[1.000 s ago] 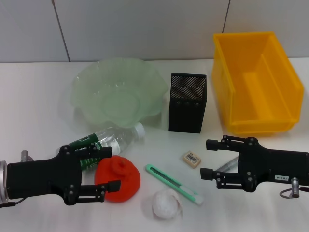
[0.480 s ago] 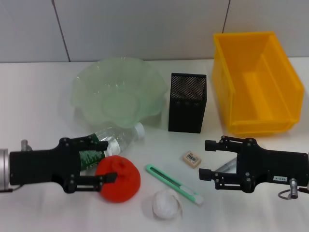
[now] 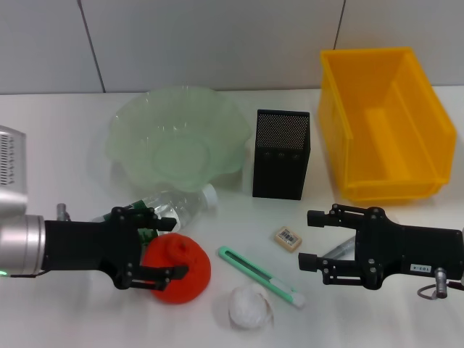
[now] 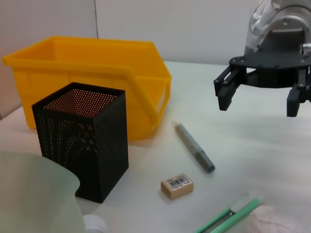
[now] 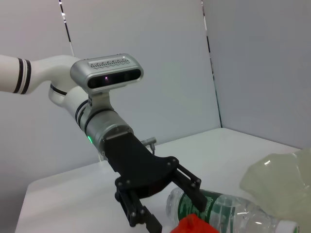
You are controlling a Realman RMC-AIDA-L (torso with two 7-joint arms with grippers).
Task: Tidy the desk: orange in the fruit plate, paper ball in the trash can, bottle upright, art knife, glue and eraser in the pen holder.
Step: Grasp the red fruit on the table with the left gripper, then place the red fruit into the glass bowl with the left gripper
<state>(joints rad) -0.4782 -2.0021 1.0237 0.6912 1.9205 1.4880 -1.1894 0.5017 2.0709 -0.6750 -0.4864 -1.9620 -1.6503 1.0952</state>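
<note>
The orange (image 3: 185, 270) lies at the table's front left. My left gripper (image 3: 175, 246) is open, with one finger on each side of the orange. It also shows in the right wrist view (image 5: 176, 211) beside the orange (image 5: 194, 226). The clear bottle (image 3: 177, 204) lies on its side just behind them. My right gripper (image 3: 307, 239) is open and empty, hovering over the grey glue stick (image 3: 339, 249). The eraser (image 3: 287, 238), green art knife (image 3: 261, 276) and paper ball (image 3: 249, 307) lie between the arms. The black mesh pen holder (image 3: 281, 154) stands behind them.
The green glass fruit plate (image 3: 138, 130) sits at the back left. The yellow bin (image 3: 384, 123) stands at the back right. The left wrist view shows the pen holder (image 4: 82, 138), glue stick (image 4: 194, 147), eraser (image 4: 177, 185) and my right gripper (image 4: 260, 97).
My left gripper has moved right along the table, and its fingers now straddle the orange. The right gripper has barely moved.
</note>
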